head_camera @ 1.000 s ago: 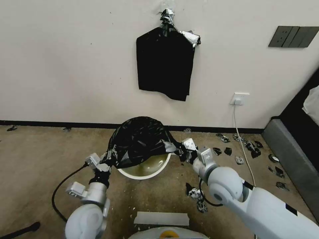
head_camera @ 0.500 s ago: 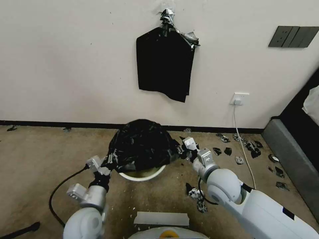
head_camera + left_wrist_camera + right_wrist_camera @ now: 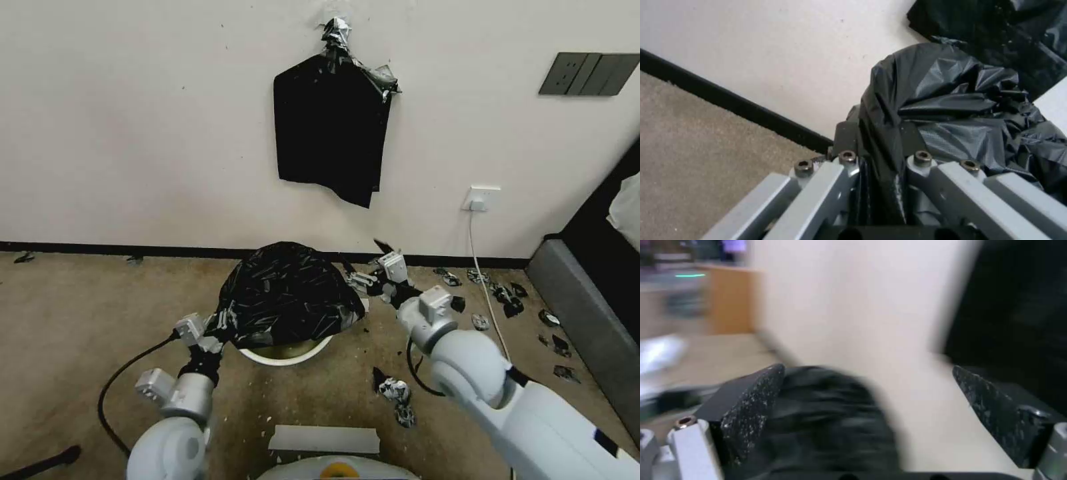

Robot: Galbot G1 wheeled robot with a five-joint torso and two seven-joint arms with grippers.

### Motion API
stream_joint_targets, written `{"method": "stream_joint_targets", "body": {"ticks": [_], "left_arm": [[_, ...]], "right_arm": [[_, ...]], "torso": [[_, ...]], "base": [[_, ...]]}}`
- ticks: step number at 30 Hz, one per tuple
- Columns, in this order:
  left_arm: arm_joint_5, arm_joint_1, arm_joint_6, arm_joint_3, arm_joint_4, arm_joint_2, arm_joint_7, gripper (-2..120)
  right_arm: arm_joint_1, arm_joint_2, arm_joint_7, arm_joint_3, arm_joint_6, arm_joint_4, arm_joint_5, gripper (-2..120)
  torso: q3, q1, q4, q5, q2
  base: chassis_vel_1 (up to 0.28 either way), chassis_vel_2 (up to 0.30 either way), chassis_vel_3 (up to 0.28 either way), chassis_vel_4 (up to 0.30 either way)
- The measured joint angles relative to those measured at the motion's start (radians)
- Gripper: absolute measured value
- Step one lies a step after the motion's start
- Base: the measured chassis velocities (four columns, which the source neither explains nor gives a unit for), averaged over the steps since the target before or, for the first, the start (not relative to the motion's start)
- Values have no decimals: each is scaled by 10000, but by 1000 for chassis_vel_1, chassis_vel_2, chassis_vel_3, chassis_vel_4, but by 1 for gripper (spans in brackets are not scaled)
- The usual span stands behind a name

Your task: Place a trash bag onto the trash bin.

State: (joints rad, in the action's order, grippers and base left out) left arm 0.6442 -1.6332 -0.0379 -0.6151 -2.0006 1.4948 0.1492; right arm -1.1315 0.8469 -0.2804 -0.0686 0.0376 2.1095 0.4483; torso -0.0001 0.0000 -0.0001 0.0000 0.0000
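Crinkled glossy black trash bag (image 3: 287, 297) domed over round cream-white bin (image 3: 288, 351), left pincer (image 3: 880, 156) clamped on its edge in wrist view, right pincer (image 3: 365, 279) spread wide, empty, beside the bag.

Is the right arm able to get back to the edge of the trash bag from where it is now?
Probably yes. The right gripper hangs open just beside the trash bag, with nothing between them; the left gripper pinches the left edge.

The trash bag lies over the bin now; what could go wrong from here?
1. The right tool is open and off the trash bag, so that side may slip off the trash bin.
2. The left tool is shut on a thin fold; pulling may tear it.
3. The near rim is uncovered.
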Motion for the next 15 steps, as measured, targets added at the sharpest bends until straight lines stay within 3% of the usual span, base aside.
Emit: {"method": "stream_joint_targets", "body": {"ticks": [3,8,15], "left_arm": [[-49,-18,-1,-1,-19,-40,143,7],[-115,53,-1,123,4,-12,187,7],[-131,134,-4,205,39,-80,212,7]], "right_arm": [[515,-860,-1859,359,151,-236,432,100],[1396,-1399,-1851,1284,1252,-637,1336,100],[1648,-1746,-1452,1725,1767,-833,2083,100]], "torso": [[0,0,-1,-1,0],[1,0,3,2,0],[1,0,1,0,0]], "base": [[0,0,0,0],[0,0,0,0],[0,0,0,0]]}}
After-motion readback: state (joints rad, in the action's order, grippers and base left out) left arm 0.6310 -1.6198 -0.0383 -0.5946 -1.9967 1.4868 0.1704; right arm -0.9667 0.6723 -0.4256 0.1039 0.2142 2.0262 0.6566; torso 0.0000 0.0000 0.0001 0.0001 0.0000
